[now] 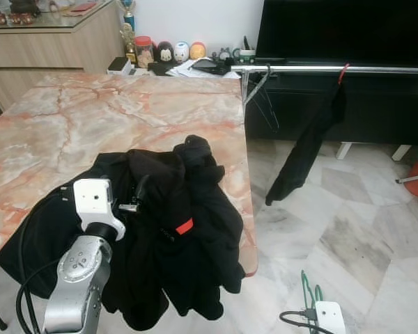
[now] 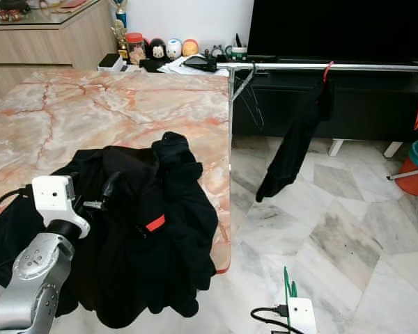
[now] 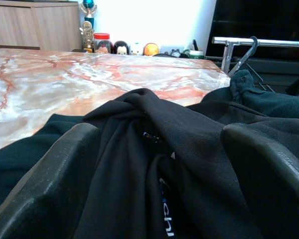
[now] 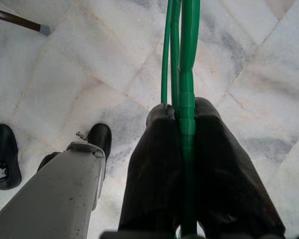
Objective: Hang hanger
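**Hanger held low, rail well ahead**

Your right gripper point(image 4: 182, 149) is clamped on the green hanger point(image 4: 182, 64), low over the floor off the table's near right corner. Left gripper point(image 3: 154, 164) is spread wide over the black jacket point(image 1: 167, 229).

Risks: thin wire may twist in the grip; hook may miss the rail point(image 1: 334, 69).

Count: one green hanger, one rail, two empty hangers point(image 1: 261, 94), one hung garment point(image 1: 310, 139).

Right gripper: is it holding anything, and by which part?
Yes. The right gripper is shut on the green wire hanger, pinching its bundled wires between the two black fingers; which part of the hanger cannot be told.
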Controlling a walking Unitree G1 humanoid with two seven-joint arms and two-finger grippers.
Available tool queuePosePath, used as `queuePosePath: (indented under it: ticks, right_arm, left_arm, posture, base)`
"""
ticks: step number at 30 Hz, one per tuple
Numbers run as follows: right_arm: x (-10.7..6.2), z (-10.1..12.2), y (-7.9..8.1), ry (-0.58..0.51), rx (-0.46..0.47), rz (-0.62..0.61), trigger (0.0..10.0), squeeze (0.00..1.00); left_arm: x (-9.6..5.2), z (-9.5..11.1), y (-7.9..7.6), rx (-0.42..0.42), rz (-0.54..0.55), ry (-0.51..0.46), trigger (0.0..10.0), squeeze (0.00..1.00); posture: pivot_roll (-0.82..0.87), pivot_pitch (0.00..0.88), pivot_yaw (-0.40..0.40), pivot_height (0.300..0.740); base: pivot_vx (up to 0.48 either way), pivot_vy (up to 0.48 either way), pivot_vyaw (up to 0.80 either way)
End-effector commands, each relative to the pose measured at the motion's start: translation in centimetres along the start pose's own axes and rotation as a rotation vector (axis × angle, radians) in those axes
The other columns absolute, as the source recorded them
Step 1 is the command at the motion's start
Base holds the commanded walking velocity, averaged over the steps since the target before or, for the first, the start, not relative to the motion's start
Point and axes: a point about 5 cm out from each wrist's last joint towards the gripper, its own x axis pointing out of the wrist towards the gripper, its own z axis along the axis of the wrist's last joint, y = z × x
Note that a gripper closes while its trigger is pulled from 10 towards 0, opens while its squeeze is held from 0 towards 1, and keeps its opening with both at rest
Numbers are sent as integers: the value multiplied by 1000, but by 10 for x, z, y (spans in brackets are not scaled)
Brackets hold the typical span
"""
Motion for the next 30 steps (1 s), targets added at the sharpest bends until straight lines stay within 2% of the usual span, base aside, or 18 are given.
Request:
queuePosePath:
  ticks: [1, 27, 30]
  right_arm:
    - [0, 1, -1, -3, 12, -5, 10000, 0]
    - [0, 3, 0, -6, 16, -2, 10000, 0]
    - [0, 3, 0, -6, 15, -2, 10000, 0]
  left_arm:
    - [-1, -3, 0, 16, -5, 13, 10000, 0]
    - [-1, -1, 2, 22, -7, 8, 10000, 0]
    - [-1, -1, 2, 24, -7, 9, 10000, 0]
  posture:
    - [177, 0, -12, 732]
    - [181, 0, -9, 732]
    - [181, 0, -9, 732]
  base:
    - [0, 0, 0]
    - [0, 0, 0]
    - [-247, 0, 0]
